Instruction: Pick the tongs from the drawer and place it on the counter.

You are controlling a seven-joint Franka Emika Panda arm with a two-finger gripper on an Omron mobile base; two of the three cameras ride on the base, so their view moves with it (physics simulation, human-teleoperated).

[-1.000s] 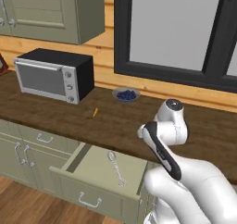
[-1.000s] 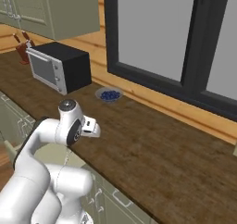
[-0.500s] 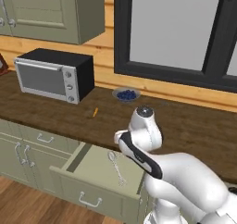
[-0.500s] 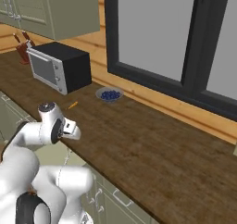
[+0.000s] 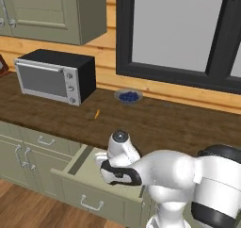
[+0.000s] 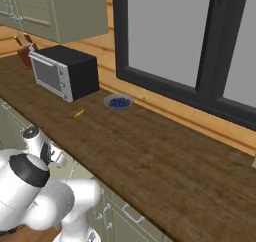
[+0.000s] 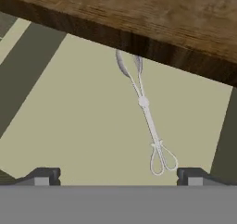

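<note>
While our gripper (image 7: 115, 176) hangs above the open drawer (image 7: 69, 126), we hold its fingers (image 7: 44, 176) spread wide apart with nothing between them.

Item one, the tongs (image 7: 143, 108): slim silver-grey metal, lying flat on the pale-green drawer floor ahead of our fingertips, between their lines and nearer the right one. The looped end lies closest to us, just inside the right fingertip; the two spoon-like ends lie farthest from us, close under the overhanging edge of the counter (image 7: 152, 15). We are not touching them.

Item two, the drawer: pulled out below the counter, its sage-green front and silver bar handle (image 5: 92, 204) seen from the left base view, with our arm bent down over it.

Item three, the counter: dark brown wood grain, beyond and above our hand. On it, well away from us, stand a black microwave (image 5: 54, 76), a small bowl of blueberries (image 5: 128, 96) and a tiny orange stick (image 5: 96, 114).
</note>
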